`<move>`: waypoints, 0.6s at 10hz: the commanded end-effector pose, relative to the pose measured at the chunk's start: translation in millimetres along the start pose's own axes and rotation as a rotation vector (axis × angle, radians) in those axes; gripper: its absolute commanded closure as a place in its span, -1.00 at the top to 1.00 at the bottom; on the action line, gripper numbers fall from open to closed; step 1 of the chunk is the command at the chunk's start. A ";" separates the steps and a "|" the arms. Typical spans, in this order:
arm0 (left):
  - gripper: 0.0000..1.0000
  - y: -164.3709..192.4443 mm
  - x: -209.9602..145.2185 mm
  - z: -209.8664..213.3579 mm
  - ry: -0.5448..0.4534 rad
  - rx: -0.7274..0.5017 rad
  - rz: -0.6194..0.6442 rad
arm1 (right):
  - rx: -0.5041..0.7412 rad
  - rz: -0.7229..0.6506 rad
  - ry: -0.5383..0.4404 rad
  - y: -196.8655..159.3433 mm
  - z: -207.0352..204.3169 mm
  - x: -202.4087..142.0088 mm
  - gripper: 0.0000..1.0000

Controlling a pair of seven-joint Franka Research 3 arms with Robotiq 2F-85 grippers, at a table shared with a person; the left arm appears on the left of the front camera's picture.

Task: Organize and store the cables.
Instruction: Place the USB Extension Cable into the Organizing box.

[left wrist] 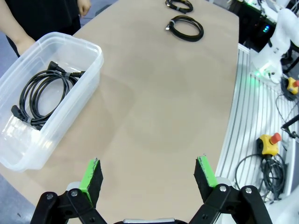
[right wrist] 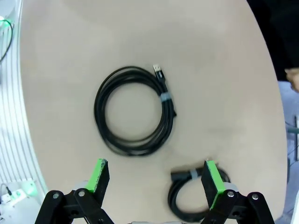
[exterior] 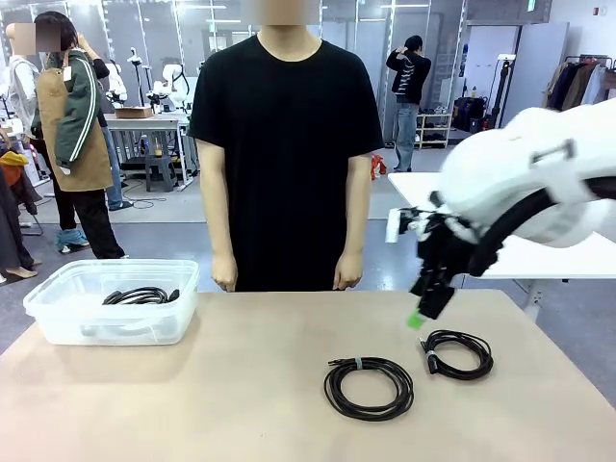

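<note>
Two of the cables lie coiled on the tan table: a larger coil (exterior: 371,365) near the middle and a smaller coil (exterior: 462,375) to its right. A third coil (exterior: 140,295) rests in the clear plastic bin (exterior: 58,322) at the left. My right gripper (exterior: 423,310) hangs open, well above the table. In the right wrist view, that gripper (right wrist: 154,177) is open and holds nothing; the larger coil (right wrist: 99,109) lies ahead, and the smaller coil (right wrist: 187,174) sits by one finger. My left gripper (left wrist: 148,176) is open over bare table, right of the bin (left wrist: 88,70) with its coil (left wrist: 56,74).
A person in a black shirt (exterior: 284,144) stands at the far edge, hands (exterior: 224,281) hanging at table height. The two loose coils (left wrist: 198,32) lie far ahead in the left wrist view. Floor cables and emergency-stop buttons (left wrist: 268,142) sit beyond the table's side.
</note>
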State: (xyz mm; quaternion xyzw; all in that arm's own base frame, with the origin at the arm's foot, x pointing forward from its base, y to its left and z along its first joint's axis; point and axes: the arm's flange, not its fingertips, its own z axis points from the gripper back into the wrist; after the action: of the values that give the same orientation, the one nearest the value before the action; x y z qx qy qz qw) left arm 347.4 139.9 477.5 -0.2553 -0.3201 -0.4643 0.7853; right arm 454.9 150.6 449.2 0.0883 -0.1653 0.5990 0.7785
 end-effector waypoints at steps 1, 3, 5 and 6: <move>1.00 0.9 -0.9 1.0 -0.001 -0.003 -0.006 | -0.019 0.083 0.097 -20.7 -30.4 30.8 1.00; 1.00 0.9 -0.9 1.0 -0.001 -0.003 -0.006 | 0.028 0.183 0.223 -32.7 -73.1 55.7 1.00; 1.00 0.9 -0.9 1.0 -0.001 -0.003 -0.006 | 0.052 0.239 0.268 -39.5 -110.8 68.2 1.00; 1.00 0.9 -0.9 1.0 -0.001 -0.003 -0.006 | 0.075 0.238 0.281 -40.3 -127.3 69.7 1.00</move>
State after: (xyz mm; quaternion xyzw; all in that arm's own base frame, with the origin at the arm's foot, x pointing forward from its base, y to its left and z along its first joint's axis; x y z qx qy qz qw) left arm 347.4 140.0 477.4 -0.2552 -0.3198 -0.4641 0.7856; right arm 519.8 238.8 358.9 0.0175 -0.0590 0.7084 0.7031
